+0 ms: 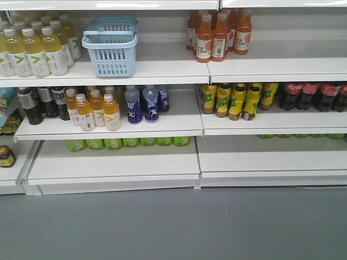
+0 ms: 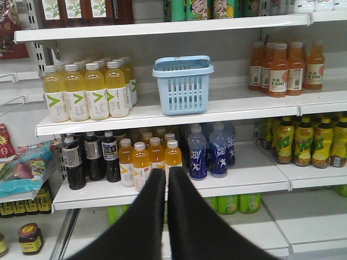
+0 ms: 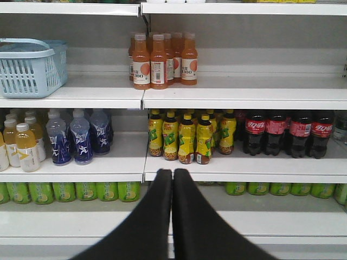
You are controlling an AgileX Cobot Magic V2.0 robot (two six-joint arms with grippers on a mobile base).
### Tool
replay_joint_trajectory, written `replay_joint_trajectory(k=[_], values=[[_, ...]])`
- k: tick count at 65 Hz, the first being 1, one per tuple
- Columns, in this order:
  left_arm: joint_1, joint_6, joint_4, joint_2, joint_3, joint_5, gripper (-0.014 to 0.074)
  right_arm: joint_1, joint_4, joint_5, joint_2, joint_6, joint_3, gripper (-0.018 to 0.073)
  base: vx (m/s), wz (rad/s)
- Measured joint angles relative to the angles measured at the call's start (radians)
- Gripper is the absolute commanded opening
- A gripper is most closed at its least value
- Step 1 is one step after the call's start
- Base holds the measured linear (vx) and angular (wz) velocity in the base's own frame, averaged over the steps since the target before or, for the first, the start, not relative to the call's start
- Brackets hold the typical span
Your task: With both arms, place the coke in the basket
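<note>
The light blue slotted basket (image 1: 111,49) stands on the upper shelf, left of centre. It also shows in the left wrist view (image 2: 183,84) and at the left edge of the right wrist view (image 3: 30,67). Red-labelled coke bottles show in the front and right wrist views. My left gripper (image 2: 167,172) is shut and empty, held well in front of the middle shelf, below the basket. My right gripper (image 3: 172,173) is shut and empty, held in front of the middle shelf's edge. Neither arm shows in the front view.
Dark cola bottles with red labels (image 1: 312,95) stand at the right of the middle shelf, also seen in the right wrist view (image 3: 282,132). Yellow-green bottles (image 3: 187,138), blue bottles (image 1: 146,103), orange juice bottles (image 1: 97,111) and tall orange bottles (image 1: 219,35) fill the shelves.
</note>
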Motion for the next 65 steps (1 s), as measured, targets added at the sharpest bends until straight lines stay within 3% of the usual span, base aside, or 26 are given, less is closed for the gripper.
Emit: replay_joint_trajectory(k=[65], values=[[0.0,0.0,0.0,0.0,0.0,0.0,-0.0008,0.0,0.0,0.0,0.0,0.0,0.0,-0.001,0.17,0.02]])
